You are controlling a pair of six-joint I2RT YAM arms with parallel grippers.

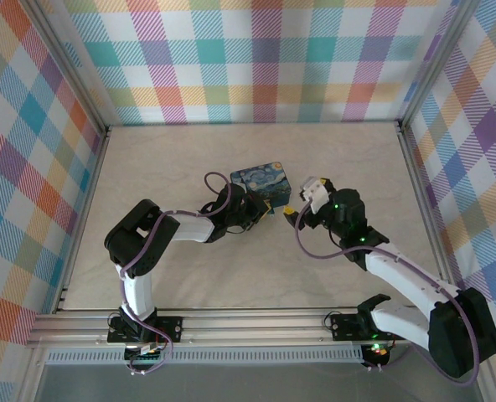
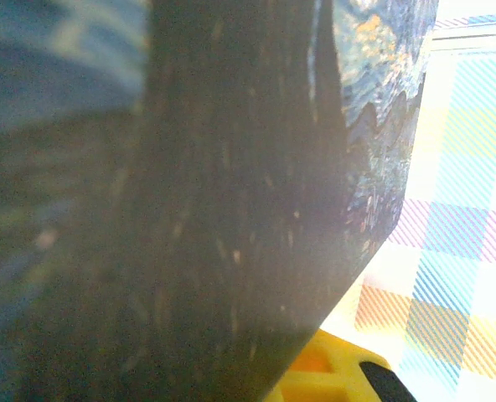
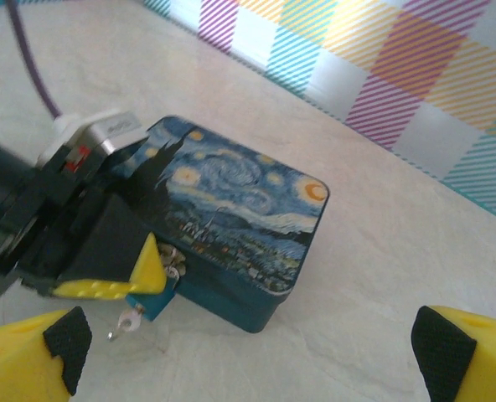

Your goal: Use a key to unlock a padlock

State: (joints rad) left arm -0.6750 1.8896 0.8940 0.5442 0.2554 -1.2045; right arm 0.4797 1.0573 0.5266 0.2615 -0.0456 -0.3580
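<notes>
Left gripper (image 3: 135, 280) is clamped shut on the tiny teal-bodied padlock (image 3: 153, 303), parked at the 7 o'clock corner of the dark blue rectangular starry-night tin (image 3: 240, 213) in the right wrist view. A slim little metal key (image 3: 127, 323) seems to dangle from the lock's underside. Both look light, hard and slippery, so I'd pinch the key gently by its flat head, since it'd twist out easily. Right gripper (image 3: 248, 364) is spread wide, hovering just short of the lock. Overhead, the left arm's folded with its forearm pointing 3 o'clock, and the right arm reaches toward 10 o'clock.
</notes>
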